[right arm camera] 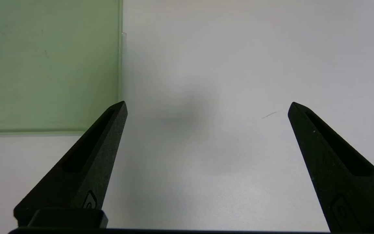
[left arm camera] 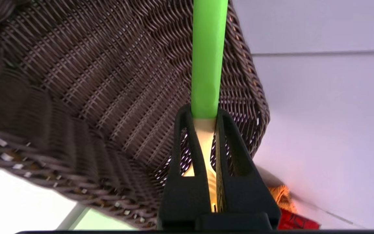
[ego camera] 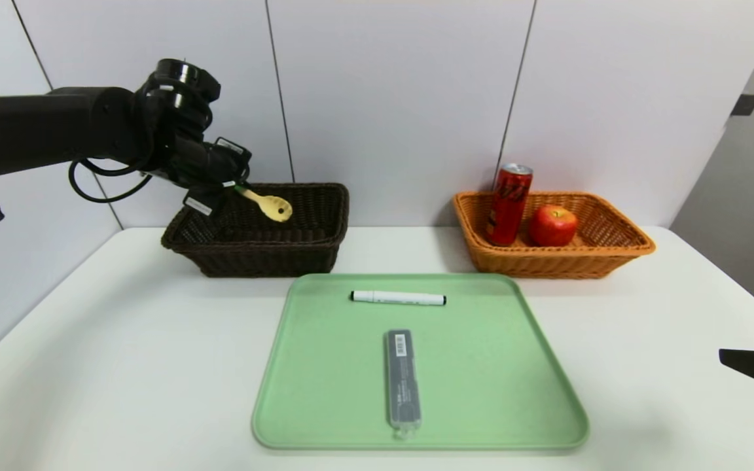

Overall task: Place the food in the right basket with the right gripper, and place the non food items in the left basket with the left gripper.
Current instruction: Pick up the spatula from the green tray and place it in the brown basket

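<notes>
My left gripper (ego camera: 233, 186) hangs over the dark brown left basket (ego camera: 266, 252), shut on a spoon (ego camera: 272, 206) with a green handle and a pale yellow bowl. In the left wrist view the fingers clamp the spoon (left arm camera: 208, 58) above the woven basket floor (left arm camera: 93, 81). A white marker (ego camera: 398, 297) and a grey flat case (ego camera: 402, 376) lie on the green tray (ego camera: 324, 392). The orange right basket (ego camera: 547, 261) holds a red can (ego camera: 509, 204) and a red apple (ego camera: 552, 225). My right gripper (right arm camera: 206, 107) stands open and empty over bare table at the right edge.
The tray sits mid-table in front of both baskets. The right wrist view shows the tray's corner (right arm camera: 44, 65) beside the open fingers. A white panelled wall rises right behind the baskets.
</notes>
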`<state>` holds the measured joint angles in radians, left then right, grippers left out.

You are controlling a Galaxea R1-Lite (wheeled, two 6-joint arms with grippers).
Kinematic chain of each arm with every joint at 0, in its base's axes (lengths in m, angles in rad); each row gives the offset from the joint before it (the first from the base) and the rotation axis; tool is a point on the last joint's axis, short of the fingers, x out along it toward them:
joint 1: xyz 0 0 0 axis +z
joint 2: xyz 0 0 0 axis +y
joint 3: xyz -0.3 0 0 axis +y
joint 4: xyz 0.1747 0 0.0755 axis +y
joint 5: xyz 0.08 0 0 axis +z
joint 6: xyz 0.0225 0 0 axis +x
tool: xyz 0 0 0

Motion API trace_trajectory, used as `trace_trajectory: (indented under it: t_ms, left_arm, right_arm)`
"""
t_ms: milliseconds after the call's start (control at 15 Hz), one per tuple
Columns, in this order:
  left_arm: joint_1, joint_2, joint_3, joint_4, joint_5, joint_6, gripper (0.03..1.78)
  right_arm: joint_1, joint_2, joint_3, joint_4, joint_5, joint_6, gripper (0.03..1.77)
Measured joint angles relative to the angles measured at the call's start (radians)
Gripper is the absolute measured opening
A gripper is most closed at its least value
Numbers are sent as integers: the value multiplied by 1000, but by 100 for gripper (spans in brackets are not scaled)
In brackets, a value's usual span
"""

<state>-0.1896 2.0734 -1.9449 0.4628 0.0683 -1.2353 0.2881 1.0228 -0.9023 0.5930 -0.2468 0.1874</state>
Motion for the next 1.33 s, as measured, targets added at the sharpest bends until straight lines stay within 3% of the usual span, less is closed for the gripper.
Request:
trace_trajectory:
  t_ms: [467,867,1133,1333]
  left_arm:
    - [31,88,0,-10,-41,-52,12]
    - [32,120,0,-45,-40,-40,94]
    - [28,79,0,-44,-39,-14,125]
    - [-24,-29,0,-29,-37,99,140]
  right_arm:
    - [0,-4,20,-3,3,1,171]
    - [0,-3,26,-2,4,2,171]
    - [0,-6,28,-2,4,2,171]
    - [0,-7,33,-2,4,2,171]
